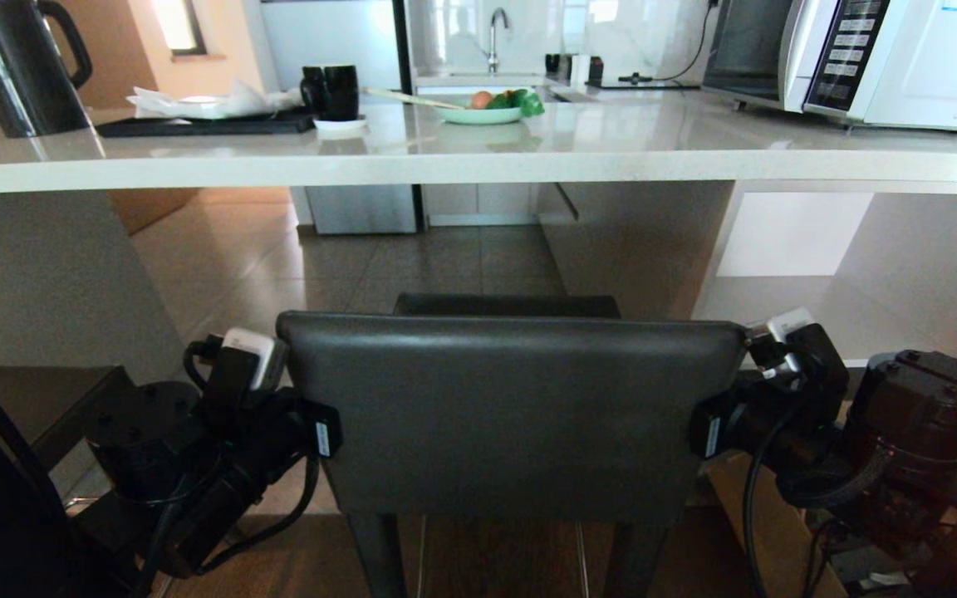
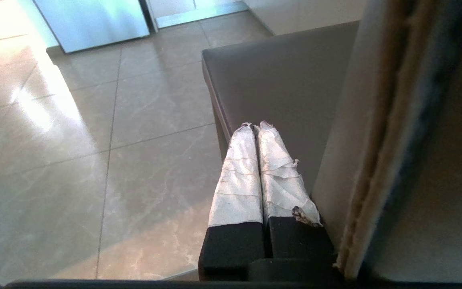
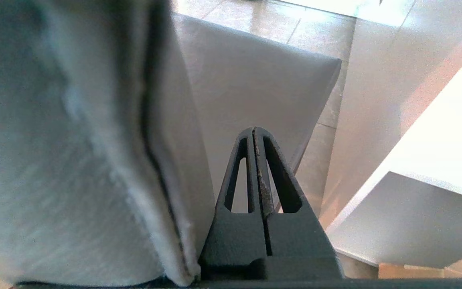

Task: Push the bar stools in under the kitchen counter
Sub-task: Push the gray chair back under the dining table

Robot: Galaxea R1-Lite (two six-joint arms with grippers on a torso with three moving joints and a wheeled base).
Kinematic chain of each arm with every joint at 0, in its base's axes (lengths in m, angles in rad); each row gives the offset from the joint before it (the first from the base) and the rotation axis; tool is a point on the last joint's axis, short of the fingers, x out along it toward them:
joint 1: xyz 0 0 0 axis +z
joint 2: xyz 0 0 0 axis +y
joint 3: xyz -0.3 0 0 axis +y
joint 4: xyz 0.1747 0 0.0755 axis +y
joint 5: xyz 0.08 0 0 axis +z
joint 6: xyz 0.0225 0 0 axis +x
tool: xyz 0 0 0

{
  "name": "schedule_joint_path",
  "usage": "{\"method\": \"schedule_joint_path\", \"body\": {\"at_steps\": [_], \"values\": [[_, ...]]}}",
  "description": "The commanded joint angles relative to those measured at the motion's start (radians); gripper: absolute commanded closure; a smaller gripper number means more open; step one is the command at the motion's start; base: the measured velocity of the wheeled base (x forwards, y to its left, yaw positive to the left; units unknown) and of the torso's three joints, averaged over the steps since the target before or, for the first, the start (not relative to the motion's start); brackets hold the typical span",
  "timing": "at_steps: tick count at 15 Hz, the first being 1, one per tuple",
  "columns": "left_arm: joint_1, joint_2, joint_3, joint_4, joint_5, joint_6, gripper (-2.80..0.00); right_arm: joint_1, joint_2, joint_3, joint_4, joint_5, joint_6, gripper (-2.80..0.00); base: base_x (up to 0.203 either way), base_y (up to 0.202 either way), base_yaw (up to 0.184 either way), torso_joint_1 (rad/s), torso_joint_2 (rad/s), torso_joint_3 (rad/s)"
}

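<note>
Head view: bar stool (image 1: 512, 407) at lower centre, backrest's long axis crosswise, kitchen counter (image 1: 478, 162) straight beyond it; left gripper (image 1: 321, 432) and right gripper (image 1: 707, 432) flank its ends (equally near).
Left wrist view: fingers (image 2: 239, 176) clenched, empty, alongside the backrest.
Right wrist view: fingers (image 3: 255, 168) likewise clenched, empty.
</note>
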Motion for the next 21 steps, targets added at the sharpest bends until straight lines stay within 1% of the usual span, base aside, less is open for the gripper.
{"method": "schedule_joint_path", "body": {"at_steps": [1, 6, 21], "values": [[0.000, 0.003, -0.003, -0.005, -0.001, 0.002, 0.00, 0.000, -0.001, -0.002, -0.004, 0.003, 0.000, 0.00, 0.000, 0.000, 0.000, 0.000, 0.00, 0.000], [0.001, 0.000, -0.005, -0.005, 0.000, -0.001, 0.00, 0.000, 0.001, -0.002, -0.004, 0.003, 0.000, 0.00, 0.019, 0.000, 0.000, -0.001, 0.00, 0.001], [0.000, 0.020, 0.002, -0.005, 0.002, -0.003, 0.00, 0.000, 0.001, 0.020, -0.014, 0.003, 0.000, 0.00, 0.187, 0.000, 0.002, 0.000, 0.00, 0.003]]}}
